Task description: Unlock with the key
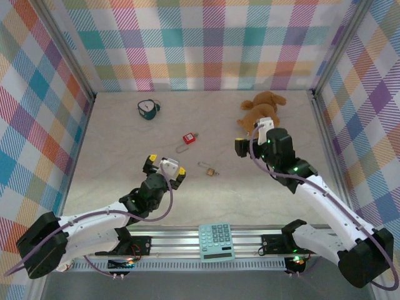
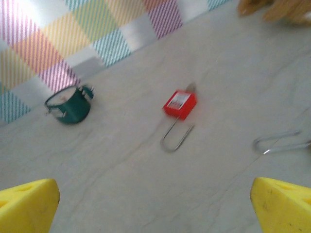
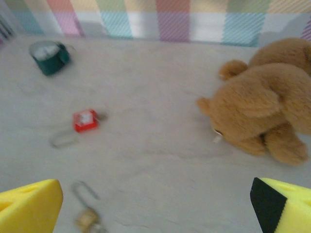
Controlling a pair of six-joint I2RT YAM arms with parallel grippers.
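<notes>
Top external view, going from the left: a small dark-green cup (image 1: 148,109) sits by itself near the back of the surface (image 1: 112,162), and it looks like it has nothing to do with the job. Closer in, the left hand (image 1: 165,167) sits low over the surface, spread wide with nothing in it. My guess is it's placed there to steady a lock, since both locks lie just ahead of it.

The red padlock (image 1: 189,137) lies flat about mid-surface, with its long wire shackle pointing back toward the arms. The brass padlock (image 1: 212,170) lies nearer, just right of the left hand. Further right, the right hand (image 1: 253,135) is also wide apart and empty. It hangs just in front of the teddy bear (image 1: 261,107), which is slumped at the back right. A calculator (image 1: 216,242) rests on the rail between the arm bases.

Now the annoying part: I can't pick out the key for sure. The left wrist view shows a grey nub (image 2: 191,88) at the far end of the red body. That might be a key sitting in the lock, but it's too blurry to call. In that same view the brass padlock is cut off at the right edge, so you only get its shackle loop. The right wrist view is soft too, with the brass one half lost at the bottom edge. I can't tell if either shackle is latched.
</notes>
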